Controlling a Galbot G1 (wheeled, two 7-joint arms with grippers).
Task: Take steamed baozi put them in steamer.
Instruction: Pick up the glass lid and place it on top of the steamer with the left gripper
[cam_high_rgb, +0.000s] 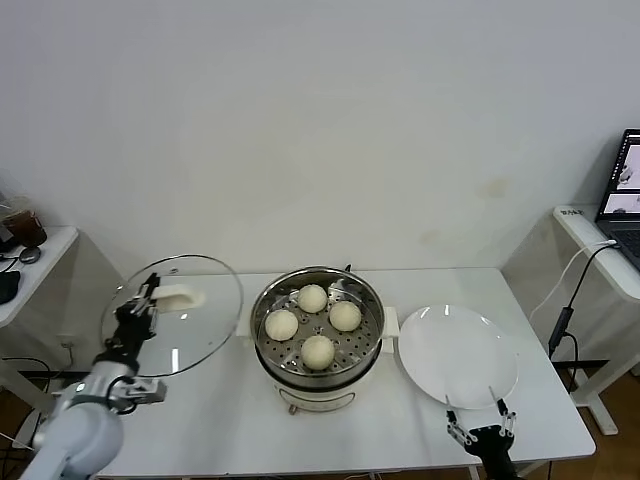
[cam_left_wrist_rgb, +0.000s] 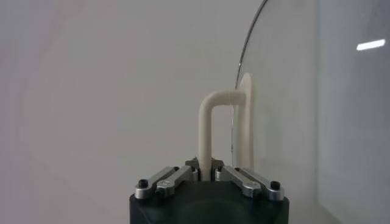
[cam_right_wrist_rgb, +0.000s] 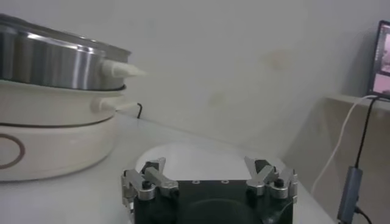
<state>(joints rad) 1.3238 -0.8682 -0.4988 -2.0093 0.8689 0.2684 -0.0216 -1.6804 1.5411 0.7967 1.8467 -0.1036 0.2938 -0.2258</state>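
Baozi (cam_high_rgb: 317, 350) all sitting in steamer (cam_high_rgb: 366, 352), plate (cam_high_rgb: 457, 355) bare; left pincer (cam_high_rgb: 147, 296) clamping lid handle (cam_high_rgb: 180, 297), right pincer (cam_high_rgb: 481, 426) gaping empty near.

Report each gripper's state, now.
Left gripper: shut on the glass lid's white handle.
Right gripper: open, empty, near the white plate.

You get bright, even, diffuse room light with only soft shadows under the steamer (cam_high_rgb: 318, 340) and plate (cam_high_rgb: 458, 355). A ceiling light glares as a white streak on the glass lid (cam_left_wrist_rgb: 341, 109) beside the left gripper (cam_left_wrist_rgb: 210, 173). The right gripper (cam_right_wrist_rgb: 210, 182) body looks soft and dark up close; the steamer wall beyond it shines with streaked reflections.
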